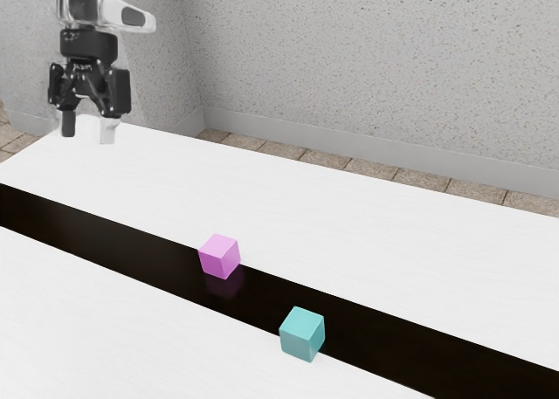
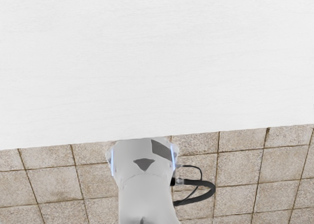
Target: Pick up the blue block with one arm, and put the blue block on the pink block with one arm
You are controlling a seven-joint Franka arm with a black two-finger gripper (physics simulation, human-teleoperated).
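Two blocks on the bench [image 1: 367, 216], count them off: one pink block [image 1: 218, 255] and one blue block [image 1: 302, 333], the blue one near the pink block, toward the exterior view's right. One black strip [image 1: 131, 249] crosses the bench, running right under the pink block. One arm [image 1: 87, 6], one gripper [image 1: 87, 133] with two fingers [image 1: 68, 124] spread, well apart from the pink block toward the exterior view's upper left.

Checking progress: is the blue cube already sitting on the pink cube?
No, the blue cube rests on the edge of the black strip, apart from the pink cube.
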